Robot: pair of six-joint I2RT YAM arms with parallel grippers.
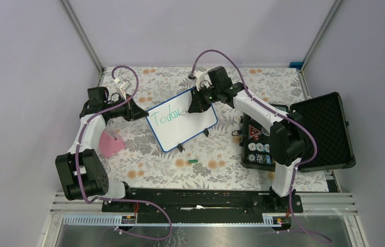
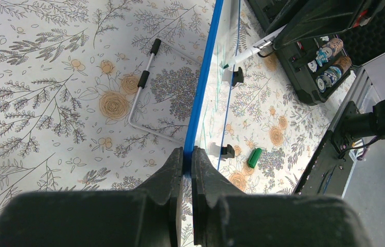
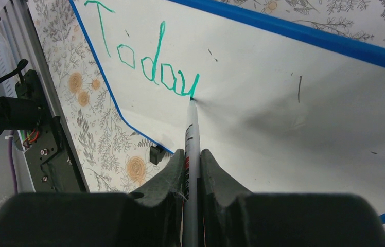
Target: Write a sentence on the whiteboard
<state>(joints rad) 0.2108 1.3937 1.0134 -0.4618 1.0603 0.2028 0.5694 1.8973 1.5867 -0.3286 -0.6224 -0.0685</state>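
A blue-framed whiteboard (image 1: 190, 126) stands tilted on the flowered table, with green letters "Todau" (image 3: 149, 62) written on it. My left gripper (image 1: 140, 111) is shut on the board's left edge; in the left wrist view (image 2: 187, 154) the blue frame (image 2: 200, 87) sits between the fingers. My right gripper (image 1: 196, 106) is shut on a grey marker (image 3: 192, 149); its tip (image 3: 191, 99) touches the board at the end of the last letter. The marker also shows in the left wrist view (image 2: 252, 50).
A green marker cap (image 1: 194, 161) lies on the table in front of the board, also in the left wrist view (image 2: 254, 157). An open black case (image 1: 303, 136) with small parts stands at the right. A pink cloth (image 1: 110, 144) lies at the left. The board's wire stand (image 2: 144, 87) rests behind it.
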